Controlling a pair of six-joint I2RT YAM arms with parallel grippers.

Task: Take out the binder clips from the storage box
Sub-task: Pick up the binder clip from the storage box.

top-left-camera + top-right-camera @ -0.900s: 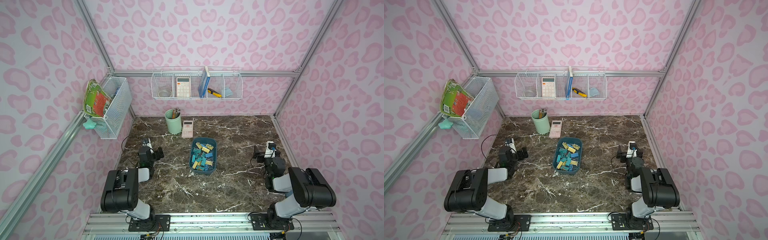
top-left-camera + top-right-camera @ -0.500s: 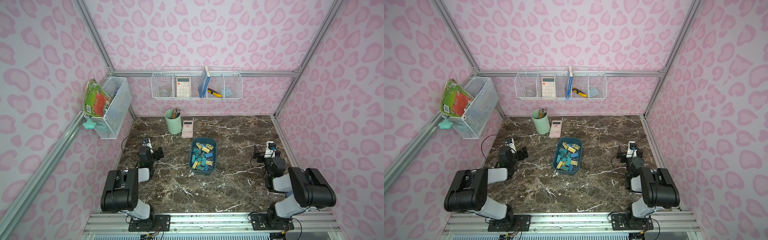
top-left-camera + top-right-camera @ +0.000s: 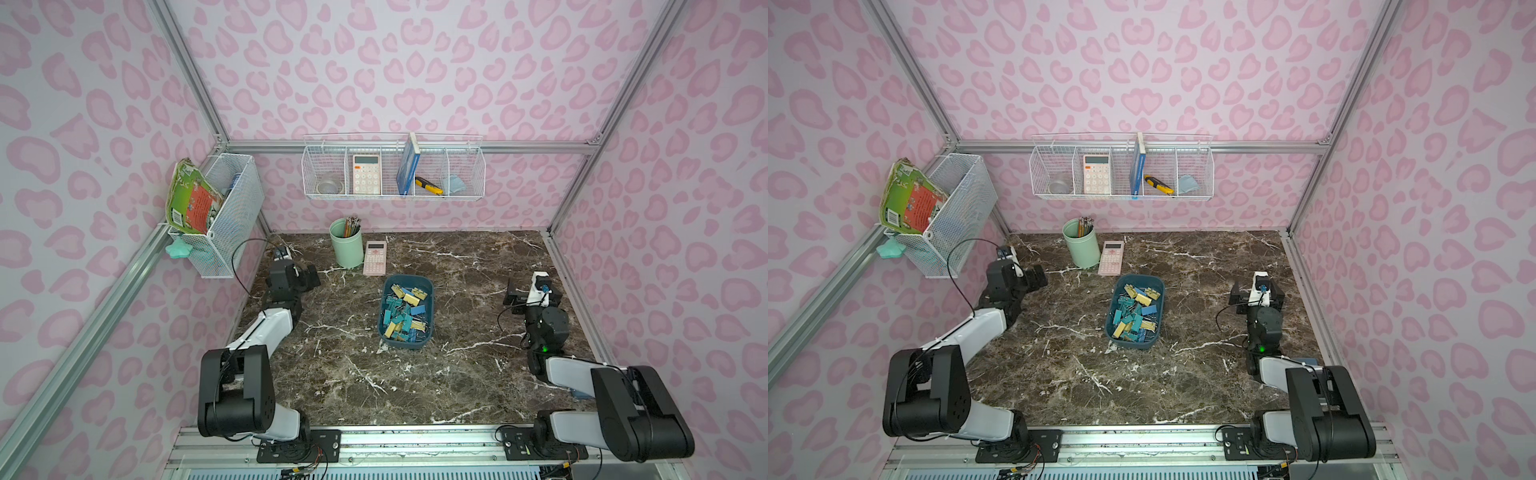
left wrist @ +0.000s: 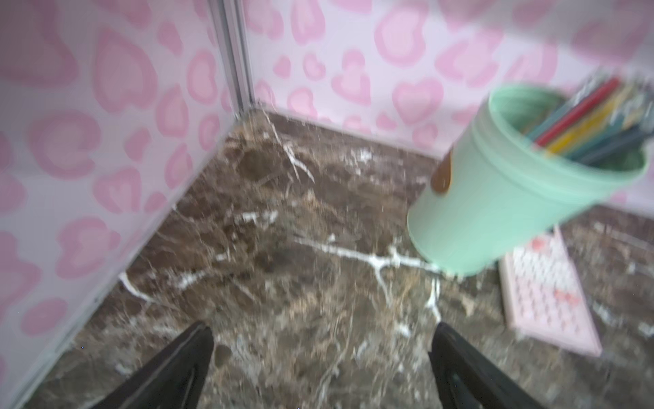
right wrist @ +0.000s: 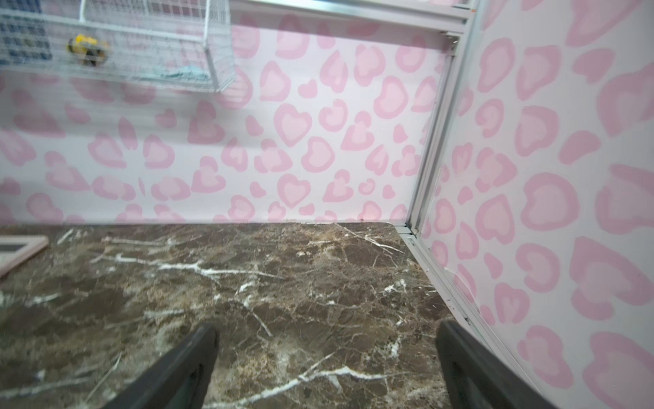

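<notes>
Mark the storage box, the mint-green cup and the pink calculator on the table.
storage box point(image 3: 406, 343), in a top view, on its near wall
mint-green cup point(image 3: 347, 249), in a top view, on its side wall
pink calculator point(image 3: 375, 262), in a top view, on its keypad

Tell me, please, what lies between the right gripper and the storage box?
Only bare marble table lies between the right gripper and the storage box; nothing stands there. Both top views show this.
</notes>
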